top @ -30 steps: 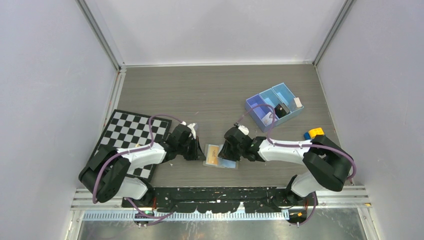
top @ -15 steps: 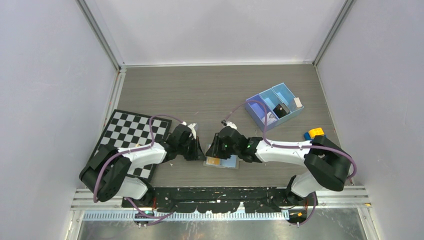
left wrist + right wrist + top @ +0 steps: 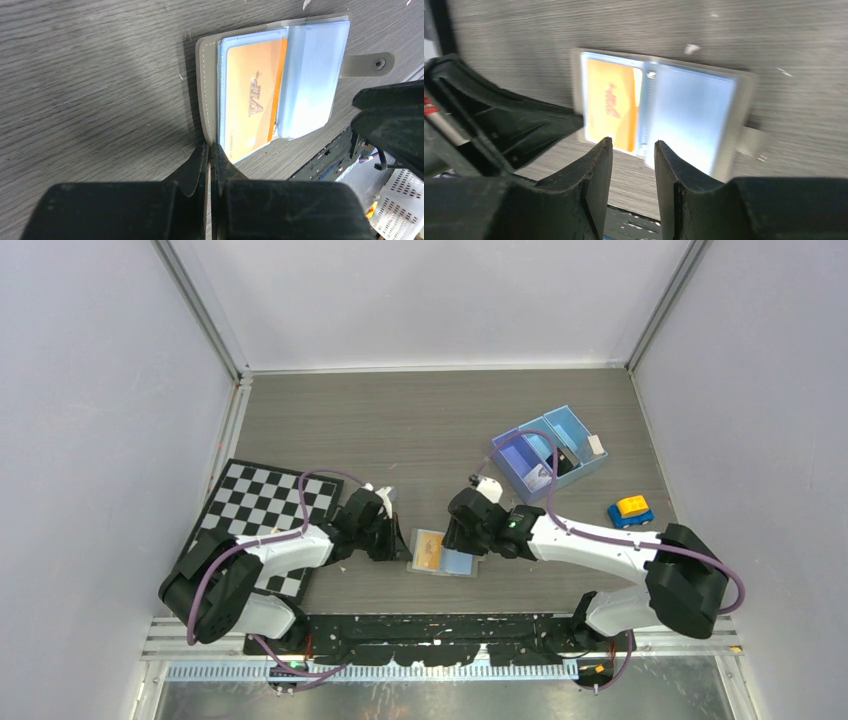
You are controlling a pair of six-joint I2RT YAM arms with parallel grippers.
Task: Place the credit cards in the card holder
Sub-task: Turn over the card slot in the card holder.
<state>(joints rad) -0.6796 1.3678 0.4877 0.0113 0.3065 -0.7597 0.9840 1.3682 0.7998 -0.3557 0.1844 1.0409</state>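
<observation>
grey wood-grain table (image 3: pixel 400 430) stands inside pale walls, seen from above. the card holder (image 3: pixel 455 562) lies open and flat at 6 o'clock on the table, close to the near edge, its pale blue inside facing up. an orange card (image 3: pixel 430 552) with the word "vip" sits in the pocket of the half toward 9 o'clock; the half toward 3 o'clock shows pale blue pockets, and the snap tab (image 3: pixel 367 64) sticks out from that side.

the left gripper (image 3: pixel 385 540) is at 9 o'clock of the holder. its fingers are pressed almost together and the tips meet the corner of the grey cover; if the edge is nipped between them, i cannot tell. the right gripper (image 3: pixel 462 537) hangs over the holder's 1 o'clock corner. its fingers (image 3: pixel 596 175) stand a little apart with nothing between them, and they do not touch the holder.

a chessboard mat (image 3: pixel 250 505) lies at 8 o'clock, a blue tray (image 3: pixel 520 452) with three compartments at 2 o'clock, and a small yellow and blue toy car (image 3: pixel 630 510) at 3 o'clock, well apart from the holder.
</observation>
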